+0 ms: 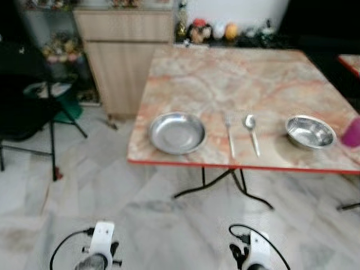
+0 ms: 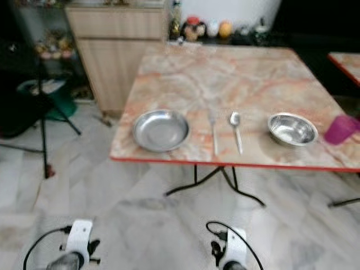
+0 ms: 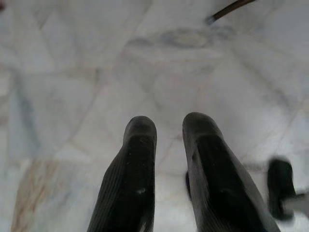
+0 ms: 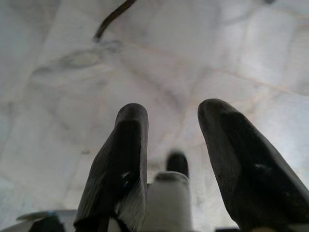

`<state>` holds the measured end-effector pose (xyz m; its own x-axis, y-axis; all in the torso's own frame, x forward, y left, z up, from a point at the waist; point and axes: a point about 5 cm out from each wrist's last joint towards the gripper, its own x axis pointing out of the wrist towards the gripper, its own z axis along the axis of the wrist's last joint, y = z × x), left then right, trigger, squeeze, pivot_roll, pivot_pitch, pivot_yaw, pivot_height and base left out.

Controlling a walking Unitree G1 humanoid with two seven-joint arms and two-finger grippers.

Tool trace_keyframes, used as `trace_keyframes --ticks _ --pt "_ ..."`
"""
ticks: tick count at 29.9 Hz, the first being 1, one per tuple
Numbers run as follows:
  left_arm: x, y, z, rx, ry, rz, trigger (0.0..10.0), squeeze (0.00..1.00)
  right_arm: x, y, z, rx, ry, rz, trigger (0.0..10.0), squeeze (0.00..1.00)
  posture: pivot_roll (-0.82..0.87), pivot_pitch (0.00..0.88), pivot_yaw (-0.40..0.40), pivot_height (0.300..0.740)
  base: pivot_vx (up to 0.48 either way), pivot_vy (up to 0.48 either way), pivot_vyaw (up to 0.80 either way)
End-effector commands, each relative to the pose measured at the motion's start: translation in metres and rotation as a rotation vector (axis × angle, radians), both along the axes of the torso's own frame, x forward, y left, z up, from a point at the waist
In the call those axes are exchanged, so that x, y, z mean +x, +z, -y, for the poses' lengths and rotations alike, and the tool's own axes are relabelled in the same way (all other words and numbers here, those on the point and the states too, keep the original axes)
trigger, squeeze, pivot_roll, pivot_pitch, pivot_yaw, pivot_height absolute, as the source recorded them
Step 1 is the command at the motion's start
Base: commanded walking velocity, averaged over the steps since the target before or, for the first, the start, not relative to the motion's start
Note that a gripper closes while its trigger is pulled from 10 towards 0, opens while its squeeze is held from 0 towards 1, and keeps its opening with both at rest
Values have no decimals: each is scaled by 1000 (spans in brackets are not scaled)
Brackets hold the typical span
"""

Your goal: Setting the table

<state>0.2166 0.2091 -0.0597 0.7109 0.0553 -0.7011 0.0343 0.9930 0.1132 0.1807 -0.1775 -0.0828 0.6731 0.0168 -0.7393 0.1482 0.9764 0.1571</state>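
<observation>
Roughly counted on the tabletop (image 1: 236, 73): one plate (image 1: 176, 133), one fork (image 1: 229, 135), one spoon (image 1: 252, 133), one bowl (image 1: 310, 131), one cup (image 1: 352, 133). All five sit in a row along the tabletop's near red edge. Landmark is the plate: steel, round, shallow, shiny, nothing in it, at the row's left end. Fork lies just right of the plate, tines pointing away from the robot. Spoon lies just right of the fork, parallel to it, bowl end far, the two close but apart. The bowl is steel, deeper than the plate, well right of it past the spoon. Cup is pink-purple, farthest from the plate, at the right frame edge just beyond the bowl. Tabletop is orange-pink marble pattern on black folding legs.

Left gripper (image 3: 166, 128) hangs low over the grey marble floor (image 1: 140, 225), jaws slightly parted, holding nothing. Right gripper (image 4: 171, 113) also hangs over the floor, jaws parted wider, holding nothing. Both are well short of the plate and the rest of the row, below tabletop level.

Behind and left of the plate: wooden cabinet (image 1: 126, 50), black chair (image 1: 25, 101).
</observation>
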Motion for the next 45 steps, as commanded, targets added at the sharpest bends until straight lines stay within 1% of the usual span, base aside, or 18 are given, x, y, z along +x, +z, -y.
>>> trace_keyframes --ticks 1,7,14,20,21,23,25,28,29,32,34,35,36,39,40,41,42,45 --pt "-1 -2 7 -21 -12 0 10000 0 -1 0 6 -11 -16 -4 10000 0 70 0 -33 740 330 0 0" --pt "-1 -2 11 -33 -32 4 10000 0 0 0 6 -11 -14 -4 10000 0 71 0 -33 740 0 0 0" --pt "-2 -1 9 -32 -13 24 10000 0 -1 0 6 -13 -10 -5 10000 0 72 0 -33 740 0 0 0" --pt "4 7 -5 -2 83 114 10000 0 0 0 6 -13 -10 -6 10000 0 72 0 -30 740 0 0 0" --pt "5 13 -12 19 102 183 10000 0 0 0 6 -13 -8 -6 10000 0 71 0 -28 740 0 0 0" --pt "5 17 -16 19 110 231 10000 0 0 0 6 -13 -6 -7 10000 0 71 0 -28 740 0 0 0" --pt "4 27 -23 28 97 334 10000 0 -1 0 6 -14 -7 -7 10000 0 79 0 -30 740 0 0 0" --pt "1 35 -29 55 50 406 10000 0 -1 0 7 -16 -4 -9 10000 0 83 0 -32 740 0 0 0" --pt "0 43 -32 80 20 455 10000 0 -1 0 7 -16 -2 -9 10000 0 82 0 -30 740 0 0 0" --pt "-2 48 -36 102 15 487 10000 0 -1 0 8 -16 -1 -9 10000 0 84 0 -31 740 0 0 0" --pt "-3 58 -45 136 50 537 10000 0 -1 0 8 -17 2 -9 10000 0 88 0 -32 740 0 0 0" --pt "0 77 -54 185 105 622 10000 0 -1 0 8 -17 5 -9 10000 0 85 0 -32 740 0 0 0" --pt "0 81 -56 195 117 641 10000 0 -1 0 8 -18 5 -9 10000 0 85 0 -32 740 0 0 0" --pt "16 115 -64 217 203 786 10000 0 -1 0 9 -19 8 -9 10000 0 90 0 -37 740 0 0 0" --pt "28 131 -62 200 201 842 10000 0 -1 0 9 -19 10 -9 10000 0 97 0 -43 740 0 0 0" --pt "33 137 -59 183 191 858 10000 0 -1 0 9 -20 10 -10 10000 0 97 0 -43 740 0 0 0" --pt "44 147 -50 155 134 892 10000 0 -1 0 9 -21 14 -11 10000 0 98 0 -43 740 0 0 0" --pt "62 168 -28 103 5 954 10000 0 0 0 8 -22 16 -10 10000 0 94 0 -40 740 0 0 0"
